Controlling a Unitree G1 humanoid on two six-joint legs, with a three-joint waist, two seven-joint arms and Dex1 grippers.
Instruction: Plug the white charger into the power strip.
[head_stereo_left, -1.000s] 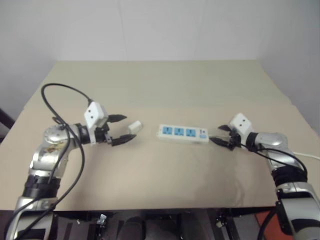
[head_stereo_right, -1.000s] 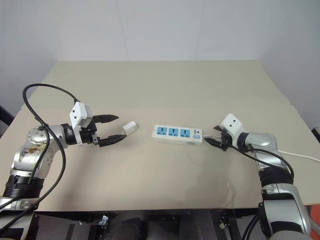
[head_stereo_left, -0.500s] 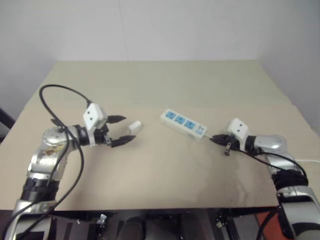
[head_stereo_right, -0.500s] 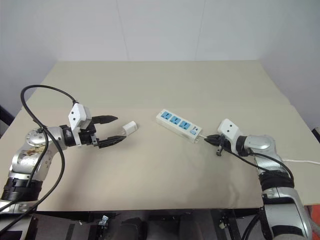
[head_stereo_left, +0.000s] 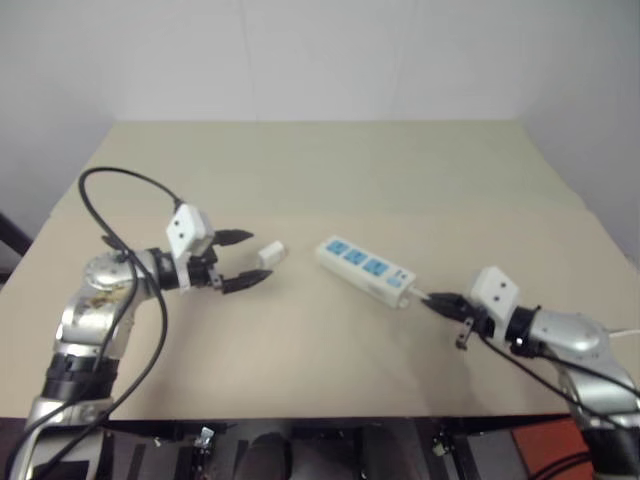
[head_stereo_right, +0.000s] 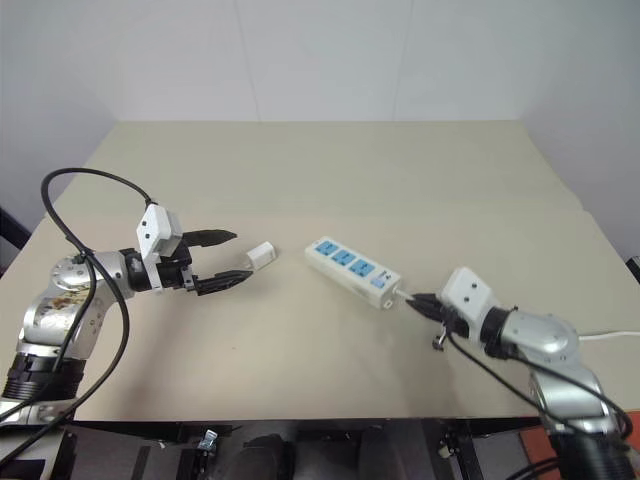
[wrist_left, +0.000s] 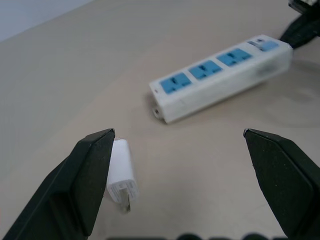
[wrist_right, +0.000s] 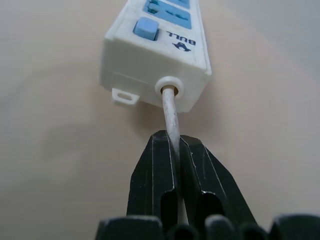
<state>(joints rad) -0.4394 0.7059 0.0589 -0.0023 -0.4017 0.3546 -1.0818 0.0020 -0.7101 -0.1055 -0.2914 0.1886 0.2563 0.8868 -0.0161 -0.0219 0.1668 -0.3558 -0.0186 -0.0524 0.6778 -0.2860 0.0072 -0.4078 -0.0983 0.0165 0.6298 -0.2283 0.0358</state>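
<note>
Since a second ago, the long flat white plastic power strip with three blue socket faces (head_stereo_right: 354, 273) has swung from lying straight across the beige table (head_stereo_right: 330, 170) to lying on a slant, its switch end drawn nearer the robot, and the right gripper (head_stereo_right: 421, 303) has pulled back with it. That gripper's two black fingers are now pinched together on the thin white cord (wrist_right: 171, 116) just where it leaves the switch end of the strip; the right wrist view shows the cord running straight down between the closed fingertips. The left gripper (head_stereo_left: 239, 262) has kept its place, its fingers spread wide apart and holding nothing. The small white boxy charger (head_stereo_left: 271, 253) lies on its side on the table just past those fingertips, one finger close beside it in the left wrist view, metal prongs visible at its near end. It sits near the strip's far end but clear of it. The step in hand appears to be positioning the strip by its cord, ahead of any grasp on the charger. The next move likely calls for the left fingers to close across the charger's white body, then turn it so the prongs face down into one of the blue sockets once the right has let go of the cord.
</note>
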